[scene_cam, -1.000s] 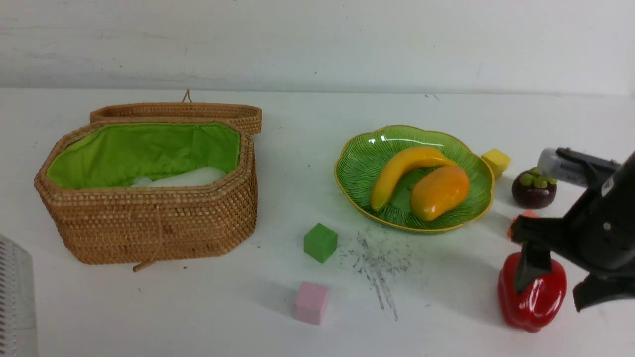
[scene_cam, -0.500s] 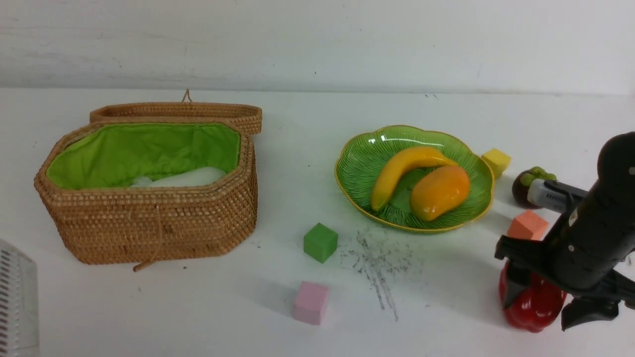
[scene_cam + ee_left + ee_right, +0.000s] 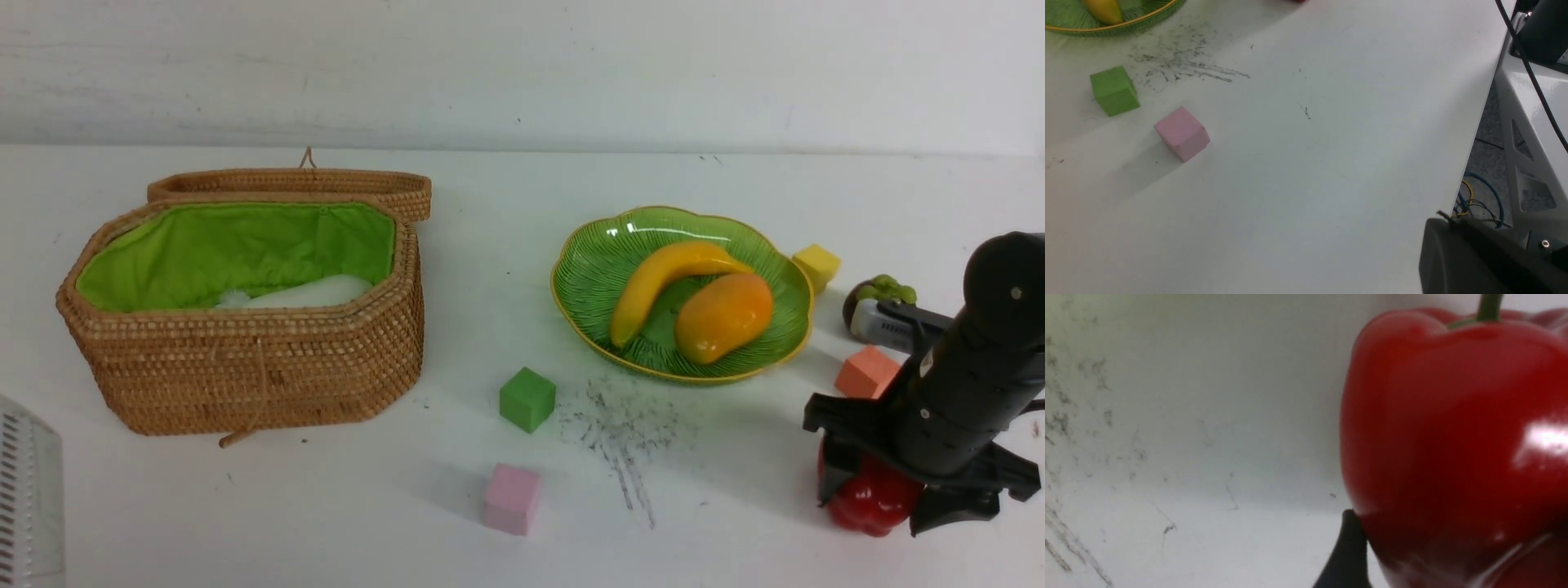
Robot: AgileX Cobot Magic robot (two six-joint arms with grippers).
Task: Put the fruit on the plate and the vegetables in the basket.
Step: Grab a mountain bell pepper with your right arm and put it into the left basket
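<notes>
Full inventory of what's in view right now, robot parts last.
table: 1, white, scuffed
basket: 1, brown wicker, green lining, lid open, left
radish: 1, white, inside basket, mostly hidden
plate: 1, green glass, centre-right
banana: 1, yellow, on plate
mango: 1, orange-yellow, on plate beside banana
mangosteen: 1, dark purple, right of plate, partly hidden
bell pepper: 1, red, near right
cubes: 4; green cube, pink cube front centre; yellow cube, orange cube right of plate
right gripper: open, straddling bell pepper
left gripper: shut, barely visible
</notes>
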